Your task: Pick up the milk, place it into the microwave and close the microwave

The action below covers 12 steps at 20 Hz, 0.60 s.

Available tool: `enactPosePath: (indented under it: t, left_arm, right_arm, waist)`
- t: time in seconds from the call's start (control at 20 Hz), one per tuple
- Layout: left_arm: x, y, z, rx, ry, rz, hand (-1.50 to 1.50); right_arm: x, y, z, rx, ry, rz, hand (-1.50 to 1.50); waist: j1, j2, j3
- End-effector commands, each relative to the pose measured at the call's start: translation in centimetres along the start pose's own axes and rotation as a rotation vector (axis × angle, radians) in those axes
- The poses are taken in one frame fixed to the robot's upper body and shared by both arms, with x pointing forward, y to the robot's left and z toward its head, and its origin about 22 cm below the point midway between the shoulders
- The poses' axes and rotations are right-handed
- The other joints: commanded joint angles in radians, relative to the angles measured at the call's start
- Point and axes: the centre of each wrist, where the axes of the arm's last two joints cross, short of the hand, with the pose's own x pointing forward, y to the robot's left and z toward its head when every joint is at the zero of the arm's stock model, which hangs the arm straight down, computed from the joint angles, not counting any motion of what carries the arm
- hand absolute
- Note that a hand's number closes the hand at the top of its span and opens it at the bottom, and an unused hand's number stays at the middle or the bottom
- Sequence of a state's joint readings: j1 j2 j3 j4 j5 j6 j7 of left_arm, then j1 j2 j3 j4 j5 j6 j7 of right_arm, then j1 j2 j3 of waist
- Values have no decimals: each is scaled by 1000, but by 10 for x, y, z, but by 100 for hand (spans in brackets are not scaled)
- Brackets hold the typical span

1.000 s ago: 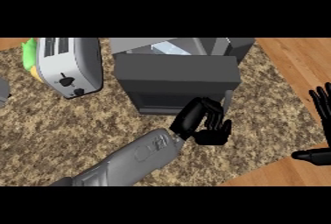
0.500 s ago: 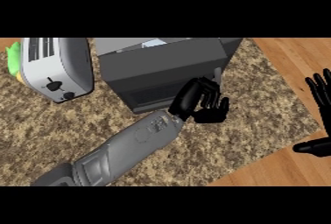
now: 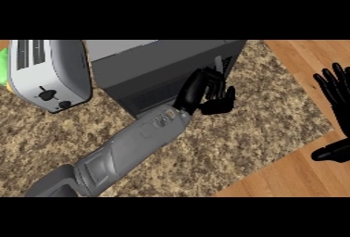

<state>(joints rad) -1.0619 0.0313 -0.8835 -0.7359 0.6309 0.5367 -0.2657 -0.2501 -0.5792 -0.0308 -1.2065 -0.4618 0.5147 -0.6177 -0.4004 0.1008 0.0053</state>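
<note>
looking down at the desk [image 3: 226, 152], the left hand [image 3: 209, 92] sits right against the front of the microwave [image 3: 164, 65], near its right corner, fingers curled and holding nothing. its grey forearm [image 3: 137, 143] runs up from the lower left. the microwave door looks shut from here. can't see the milk anywhere, so can't tell where it is. a toaster [image 3: 51, 71] stands just left of the microwave, with something green [image 3: 4, 65] at its far left edge. the right hand [image 3: 338, 106] rests open at the right edge, fingers up.
</note>
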Motion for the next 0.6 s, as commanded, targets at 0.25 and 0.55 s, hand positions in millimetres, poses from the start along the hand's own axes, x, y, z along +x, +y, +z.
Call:
enactPosePath:
  t: [0.25, 0.55]
  left_arm:
    - [23, -11, -13, -1, -55, 15, 150]
    - [25, -11, -15, 15, -37, 34, 150]
  right_arm:
    - [19, 14, -36, 289, -34, -51, 150]
    - [34, 39, -60, 485, -68, -71, 150]
  waist:
    - [-26, 1, 1]
    - [-39, -8, 3]
